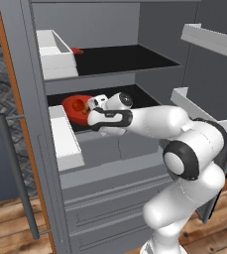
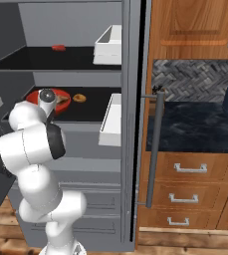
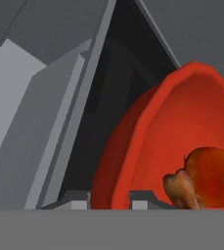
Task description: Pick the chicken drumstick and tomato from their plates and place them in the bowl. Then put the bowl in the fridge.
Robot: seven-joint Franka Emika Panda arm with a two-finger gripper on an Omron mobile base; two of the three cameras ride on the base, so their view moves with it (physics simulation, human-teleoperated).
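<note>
The tall grey metallic fridge (image 1: 110, 163) stands open and the white arm reaches straight into it, forearm level, wrist turned toward the middle shelf (image 2: 93, 112). Directly ahead of the hand (image 3: 109, 201) and against its fingertips (image 3: 79, 200) sits the shallow bright red bowl (image 3: 147, 146), resting on that dark shelf; from the right base view it shows just beyond the wrist. Inside the bowl, close in front of the hand and a little to one side, lie the small round red tomato (image 3: 212, 173) and the tan-brown chicken drumstick (image 3: 181, 189), touching each other.

So both foods look loaded and the bowl appears delivered to the fridge; by my reading the job is nearly finished, with only moving the bowl further in, letting go and backing the arm out left.

The hand is narrow, its two dark tips straddling the near rim of the bowl, one outside the wall and one inside, so it looks clamped on that rim; whether the pinch is loosening I cannot tell.

Farther off on the same shelf, beyond the bowl, lies a small brown ring-shaped item (image 2: 79, 98). To the side of the hand hangs a white door bin (image 1: 65, 141), and above it a second white bin (image 1: 55, 54).
</note>
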